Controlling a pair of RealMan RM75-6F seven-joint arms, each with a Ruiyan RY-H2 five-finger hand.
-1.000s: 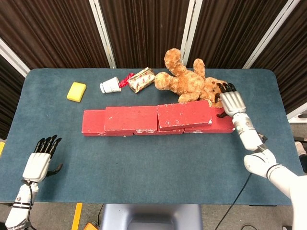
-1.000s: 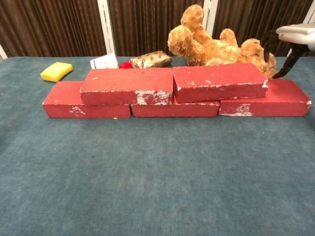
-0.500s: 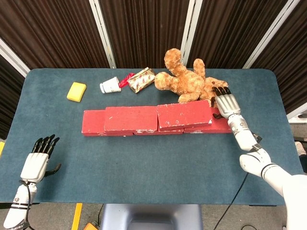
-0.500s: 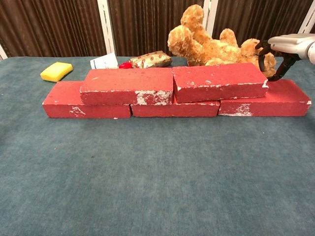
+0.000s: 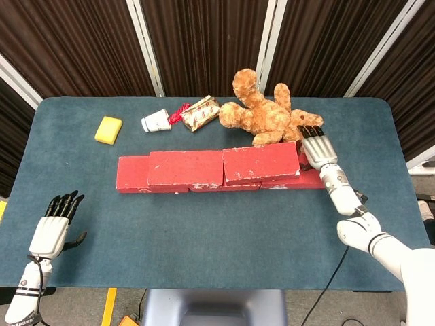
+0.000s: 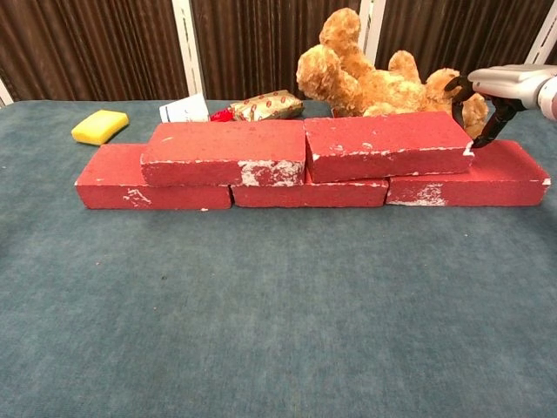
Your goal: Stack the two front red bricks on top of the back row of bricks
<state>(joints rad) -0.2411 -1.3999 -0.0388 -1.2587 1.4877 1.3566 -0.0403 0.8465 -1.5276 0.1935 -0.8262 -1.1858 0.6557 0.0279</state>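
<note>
Since one second ago the right hand point(image 5: 317, 151) has moved a little to the left and now it is just beside the right end of the upper right brick point(image 5: 261, 163). Its fingers are partly bent and held together, with the thumb bent down toward the brick end. From the chest view I cannot tell for sure if the thumb touches the brick or only comes very close. It holds nothing.

Both upper bricks already lie on the back row. The upper left brick point(image 5: 185, 169) and the upper right brick are end to end, touching, and together they cover the middle of the lower row point(image 6: 152, 187). This lower row has three bricks in one line; its left end and its right end stay uncovered on the blue counter point(image 5: 217, 224).

The left hand point(image 5: 53, 227) hovers near the front left corner of the counter, well apart from the bricks. Its fingers are straight and slightly spread, and it is empty.

Behind the bricks lies a brown teddy bear point(image 5: 262, 112) on its back, close to the right hand. More to the left are a wrapped packet point(image 5: 200, 113), a white paper cup point(image 5: 155, 121) lying on its side, and a yellow sponge point(image 5: 109, 130).
</note>
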